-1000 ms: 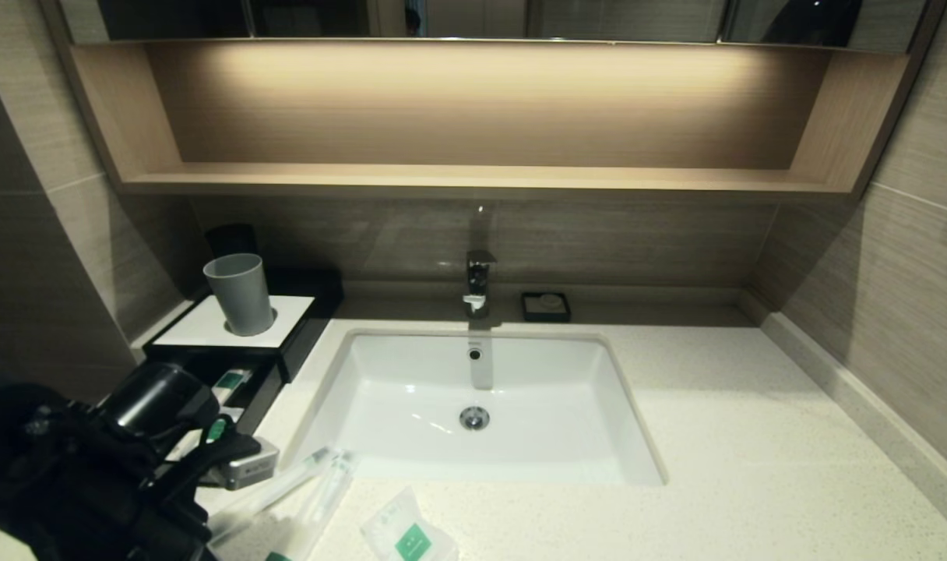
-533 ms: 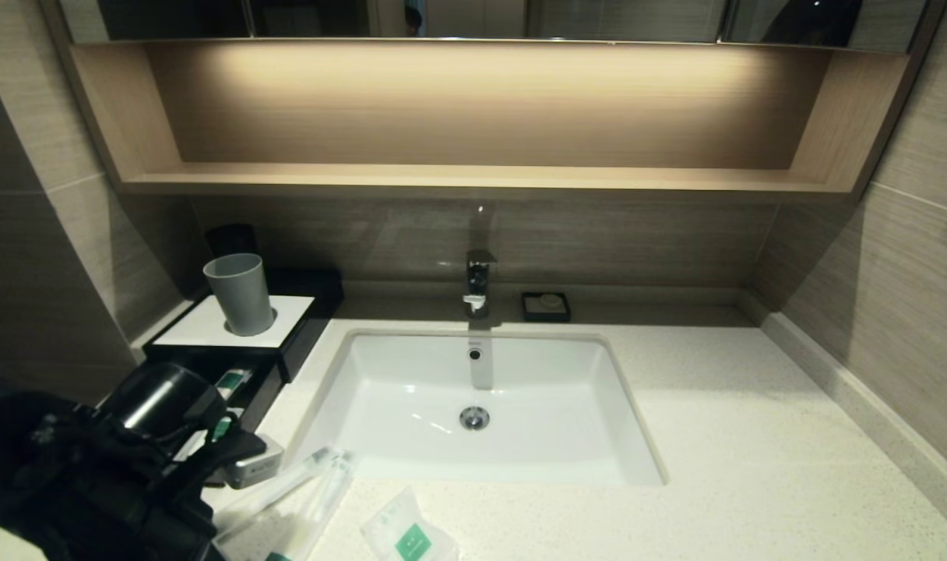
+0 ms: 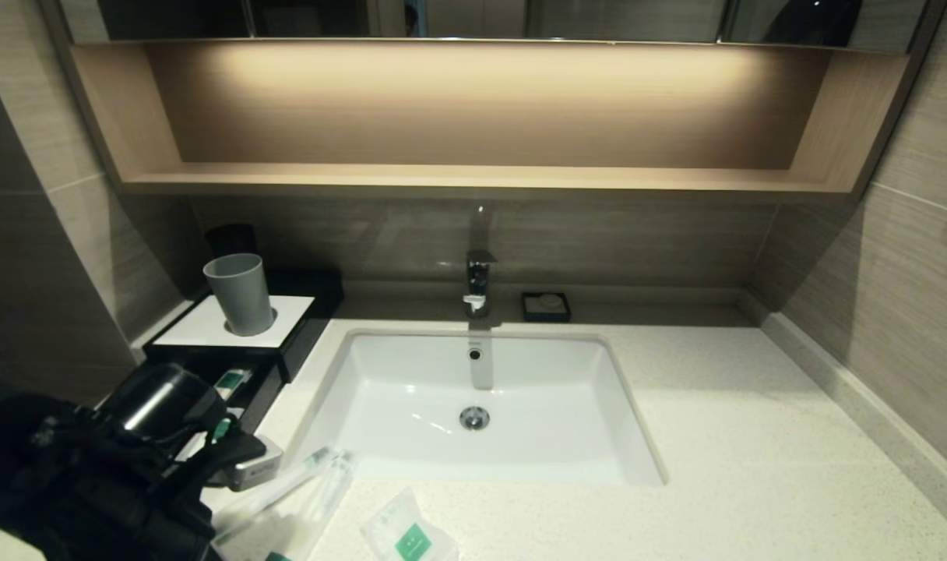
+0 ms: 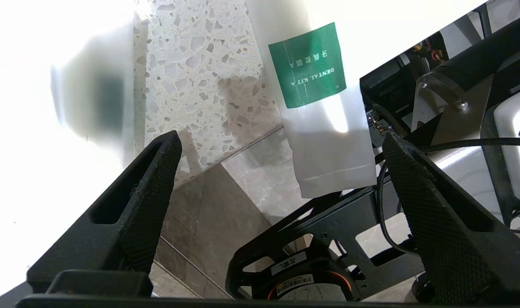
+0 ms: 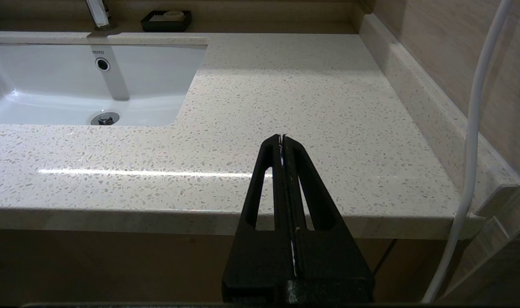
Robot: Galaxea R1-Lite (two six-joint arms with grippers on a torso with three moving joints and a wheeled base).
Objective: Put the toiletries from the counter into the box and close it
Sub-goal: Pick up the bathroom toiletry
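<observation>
Two long clear-wrapped sticks (image 3: pixel 306 483) lie on the cream counter (image 3: pixel 715 436) left of the sink, and a flat sachet with a green square (image 3: pixel 407 536) lies beside them at the front edge. The black box (image 3: pixel 201 323) stands at the back left with its drawer (image 3: pixel 259 397) pulled out; a green-labelled packet (image 3: pixel 232 379) lies inside. My left arm (image 3: pixel 115 467) hangs over the counter's front left corner. My left gripper (image 4: pixel 281 137) is open and empty above one stick's green-labelled end (image 4: pixel 311 64), which overhangs the counter edge. A second, blurred stick end (image 4: pixel 93 94) lies near one finger. My right gripper (image 5: pixel 282 137) is shut and empty.
A grey cup (image 3: pixel 240 292) stands on the box's white top. The white sink (image 3: pixel 411 389) and faucet (image 3: pixel 479 280) sit mid-counter, with a small black soap dish (image 3: pixel 546 305) behind. A wooden shelf (image 3: pixel 473 179) runs overhead. The right gripper hangs before the counter's right front edge (image 5: pixel 200 209).
The left arm has shifted only slightly over the front left corner. The sticks, sachet and drawer lie as before.
</observation>
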